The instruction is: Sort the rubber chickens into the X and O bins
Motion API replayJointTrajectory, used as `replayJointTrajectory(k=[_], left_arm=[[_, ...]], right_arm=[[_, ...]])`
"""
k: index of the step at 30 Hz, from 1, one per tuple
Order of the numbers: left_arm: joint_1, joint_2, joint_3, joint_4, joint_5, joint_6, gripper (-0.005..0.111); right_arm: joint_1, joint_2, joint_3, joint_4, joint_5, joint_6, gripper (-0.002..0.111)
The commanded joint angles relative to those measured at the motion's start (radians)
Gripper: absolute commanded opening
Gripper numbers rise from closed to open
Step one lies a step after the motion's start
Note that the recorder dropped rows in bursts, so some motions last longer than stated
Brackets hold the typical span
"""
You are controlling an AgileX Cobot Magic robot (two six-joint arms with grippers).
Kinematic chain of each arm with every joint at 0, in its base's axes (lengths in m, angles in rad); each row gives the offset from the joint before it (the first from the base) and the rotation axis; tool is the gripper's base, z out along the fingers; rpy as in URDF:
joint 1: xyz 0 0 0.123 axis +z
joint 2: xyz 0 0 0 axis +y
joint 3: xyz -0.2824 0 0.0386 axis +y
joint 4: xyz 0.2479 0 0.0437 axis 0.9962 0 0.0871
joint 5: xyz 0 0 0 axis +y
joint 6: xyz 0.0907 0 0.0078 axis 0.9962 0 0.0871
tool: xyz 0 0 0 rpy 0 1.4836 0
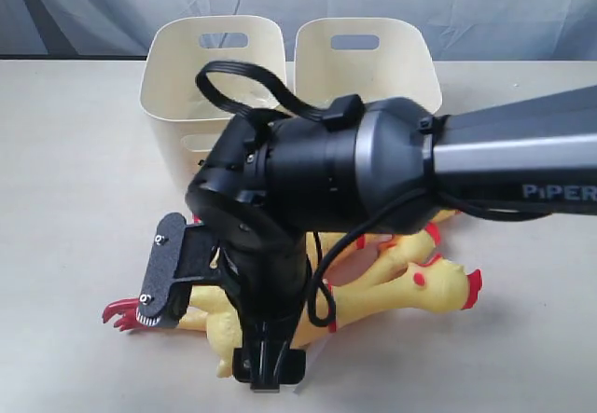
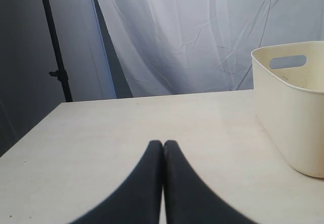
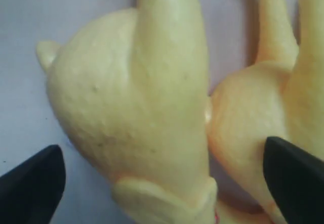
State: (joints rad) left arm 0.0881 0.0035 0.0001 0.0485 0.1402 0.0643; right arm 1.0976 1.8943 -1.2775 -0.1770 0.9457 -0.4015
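Pale table (image 1: 75, 152) before grey curtains (image 1: 93, 3): the rubber chickens (image 1: 438, 287) lie heaped just before 2 bins (image 1: 373, 77). The right gripper (image 3: 162, 188) hangs spread over 1 plump body (image 3: 126, 97); the left gripper (image 2: 163, 176) is pressed together, empty. Probably soft, light rubber: pinch mid-body.

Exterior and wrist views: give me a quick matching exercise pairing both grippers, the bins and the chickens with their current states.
1. left gripper
2. right gripper
3. bins
4. rubber chickens

A. lying in a heap in front of the tubs
B. shut, over bare table
C. open, close over a chicken body
D. upright, side by side

Pairs: 1-B, 2-C, 3-D, 4-A
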Motion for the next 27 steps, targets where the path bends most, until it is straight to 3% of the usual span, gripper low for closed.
replayJointTrajectory(k=[1,3,5,7,9,13,20,23,27], left_arm=[[-0.01,-0.003,0.0,-0.01,-0.006,-0.007,0.0],[-0.01,-0.003,0.0,-0.01,-0.006,-0.007,0.0],[-0.01,-0.003,0.0,-0.01,-0.006,-0.007,0.0],[-0.01,-0.003,0.0,-0.01,-0.006,-0.007,0.0],[-0.01,-0.003,0.0,-0.01,-0.006,-0.007,0.0],[-0.01,-0.003,0.0,-0.01,-0.006,-0.007,0.0],[-0.01,-0.003,0.0,-0.01,-0.006,-0.007,0.0],[-0.01,-0.003,0.0,-0.01,-0.006,-0.007,0.0],[-0.01,-0.003,0.0,-0.01,-0.006,-0.007,0.0]], right_arm=[[0.004,0.044,-0.001,0.112,0.0,-0.034,0.1],[0.013,0.053,-0.001,0.156,0.026,-0.079,0.084],[0.028,0.053,-0.001,0.183,0.066,-0.104,0.052],[0.048,0.053,-0.006,0.187,0.121,-0.118,-0.002],[0.064,0.048,-0.007,0.187,0.189,-0.121,0.005],[0.104,0.03,-0.071,0.177,0.275,-0.121,0.0],[0.16,-0.08,-0.367,0.13,0.275,-0.122,-0.001],[0.16,-0.128,-0.564,-0.016,0.275,-0.119,-0.001],[0.134,-0.186,-0.736,-0.334,0.22,0.173,-0.001]])
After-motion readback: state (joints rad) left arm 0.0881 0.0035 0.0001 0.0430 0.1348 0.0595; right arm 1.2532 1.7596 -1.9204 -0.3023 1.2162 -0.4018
